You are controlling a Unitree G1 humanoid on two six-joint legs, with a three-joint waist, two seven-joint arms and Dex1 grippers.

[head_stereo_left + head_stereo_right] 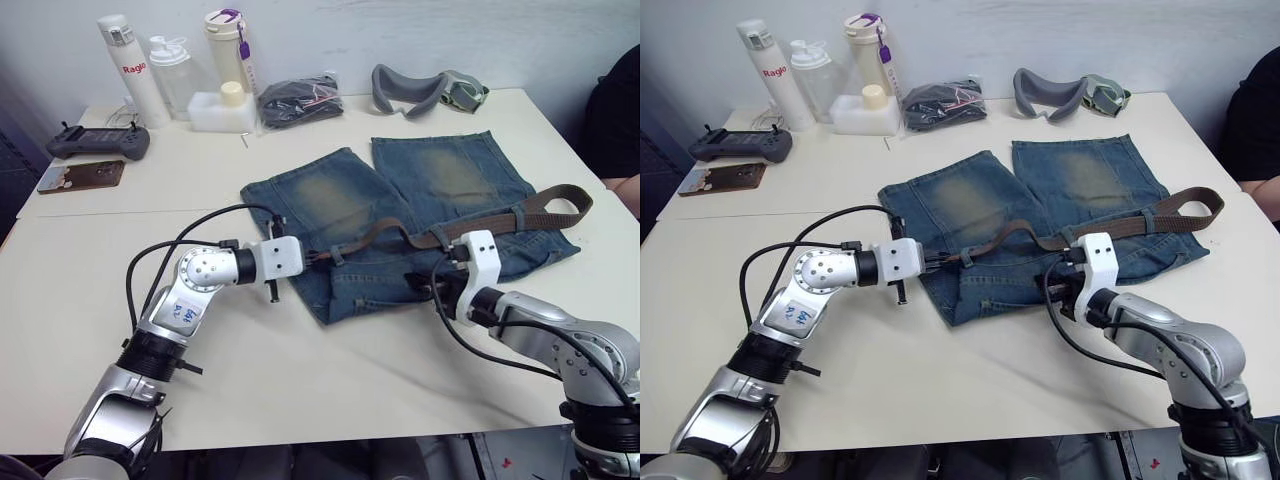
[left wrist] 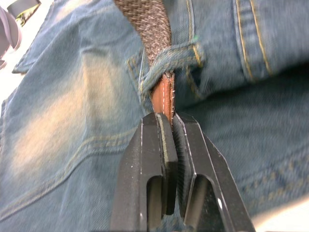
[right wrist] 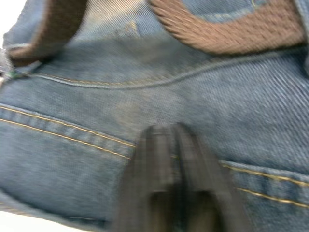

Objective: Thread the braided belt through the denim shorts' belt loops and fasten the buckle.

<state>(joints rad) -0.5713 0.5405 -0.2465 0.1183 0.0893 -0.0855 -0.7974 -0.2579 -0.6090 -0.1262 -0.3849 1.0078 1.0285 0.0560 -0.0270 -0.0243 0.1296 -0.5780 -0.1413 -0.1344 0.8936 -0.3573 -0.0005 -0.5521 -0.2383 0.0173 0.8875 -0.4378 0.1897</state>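
Denim shorts [image 1: 400,215] lie flat on the white counter [image 1: 300,370], braided belt [image 1: 520,212] running across the waistband. Left gripper [image 2: 168,126] pinches the belt's tan leather tip [image 2: 165,96] just below a belt loop [image 2: 166,65]. Right gripper [image 3: 166,140] rests closed on bare denim, holding nothing.

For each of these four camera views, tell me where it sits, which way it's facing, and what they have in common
Left eye view: on the head, looking forward and down at the table; both arms show.
Right eye view: the head's other eye, same scene.
Left wrist view: along the left gripper, pinching the braided belt tip just past a belt loop.
Right wrist view: along the right gripper, fingers together on the denim shorts.
Shared: belt and shorts appear in all four.
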